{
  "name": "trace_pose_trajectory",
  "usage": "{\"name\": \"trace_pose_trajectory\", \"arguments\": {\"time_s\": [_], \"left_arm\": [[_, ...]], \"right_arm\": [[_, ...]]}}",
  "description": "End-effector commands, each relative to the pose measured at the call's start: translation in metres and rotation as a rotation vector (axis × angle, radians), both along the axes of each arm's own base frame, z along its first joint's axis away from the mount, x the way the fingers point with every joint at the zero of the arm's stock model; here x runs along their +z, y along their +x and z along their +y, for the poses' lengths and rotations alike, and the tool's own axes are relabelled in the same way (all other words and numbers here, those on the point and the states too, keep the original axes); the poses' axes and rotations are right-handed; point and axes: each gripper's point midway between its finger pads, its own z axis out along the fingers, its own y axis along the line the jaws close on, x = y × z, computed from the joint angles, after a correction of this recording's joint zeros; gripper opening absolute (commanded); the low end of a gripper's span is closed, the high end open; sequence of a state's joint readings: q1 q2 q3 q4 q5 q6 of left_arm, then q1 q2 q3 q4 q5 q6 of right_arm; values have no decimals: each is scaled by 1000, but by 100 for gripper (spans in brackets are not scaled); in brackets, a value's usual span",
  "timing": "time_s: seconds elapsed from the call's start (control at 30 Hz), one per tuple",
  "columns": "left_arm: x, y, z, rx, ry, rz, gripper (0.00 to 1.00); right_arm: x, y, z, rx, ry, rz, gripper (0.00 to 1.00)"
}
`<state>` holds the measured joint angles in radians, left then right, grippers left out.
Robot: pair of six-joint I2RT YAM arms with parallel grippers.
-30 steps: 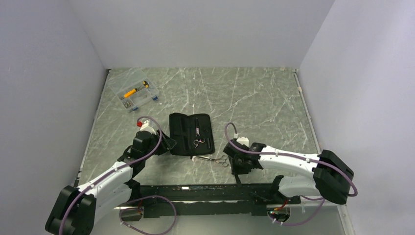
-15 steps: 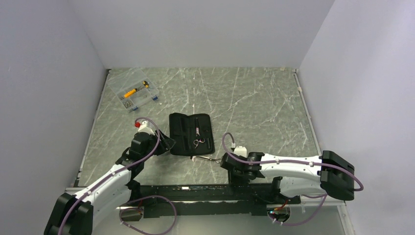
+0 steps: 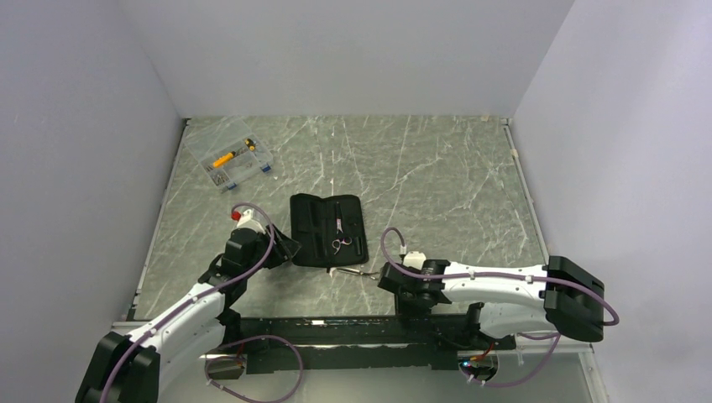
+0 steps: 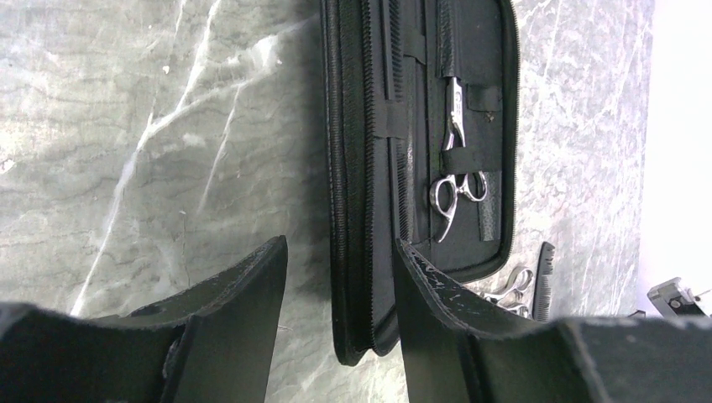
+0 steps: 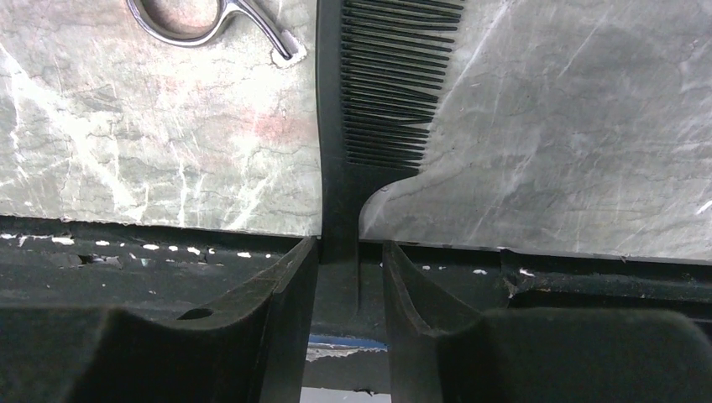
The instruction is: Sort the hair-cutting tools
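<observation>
We judge the step in hand to be the pick of the comb [image 5: 332, 151]. One pair, the cased scissors [image 4: 454, 105], already sits under its strap in the open case [image 3: 315, 227] at the middle of the surface [image 3: 437, 185]. The loose scissors [image 5: 260, 23] and the comb lie side by side just off the case's 6 o'clock edge, close to the near rim.

In the right wrist view the comb points toward 12 o'clock, and its slim handle runs back past the rim over the black rail. The right fingers [image 5: 294, 277] stand on either side of that handle but are not clenched. The handle lies against one finger, and a slit shows between it and the other, so nothing is grasped yet.

The left fingers [image 4: 256, 294] are spread at the case's 9 o'clock side, with the zip edge showing between them. We cannot tell whether they touch it; they may be there to steady the case. A clear box [image 3: 228, 159] sits well apart at 10 o'clock and plays no part.

The next move, as we see it, is to close squarely on the handle, lift the comb without nudging the loose scissors at its 9 o'clock side, and carry it toward 10 o'clock to a free slot in the case. The comb is thin and flat, so a skewed pinch could let it twist or slip.
</observation>
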<state>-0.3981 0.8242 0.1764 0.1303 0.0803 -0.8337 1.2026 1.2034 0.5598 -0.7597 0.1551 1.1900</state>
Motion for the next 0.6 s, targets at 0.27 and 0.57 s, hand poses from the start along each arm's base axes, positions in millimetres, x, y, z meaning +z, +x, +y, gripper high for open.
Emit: {"name": "trace_pose_trajectory", "arguments": {"time_s": [0.27, 0.57], "left_arm": [[2, 2, 0, 13, -10, -18, 54], [5, 2, 2, 21, -8, -23, 54]], "right_arm": [[13, 2, 5, -9, 6, -23, 24], [36, 5, 5, -9, 22, -52, 10]]}}
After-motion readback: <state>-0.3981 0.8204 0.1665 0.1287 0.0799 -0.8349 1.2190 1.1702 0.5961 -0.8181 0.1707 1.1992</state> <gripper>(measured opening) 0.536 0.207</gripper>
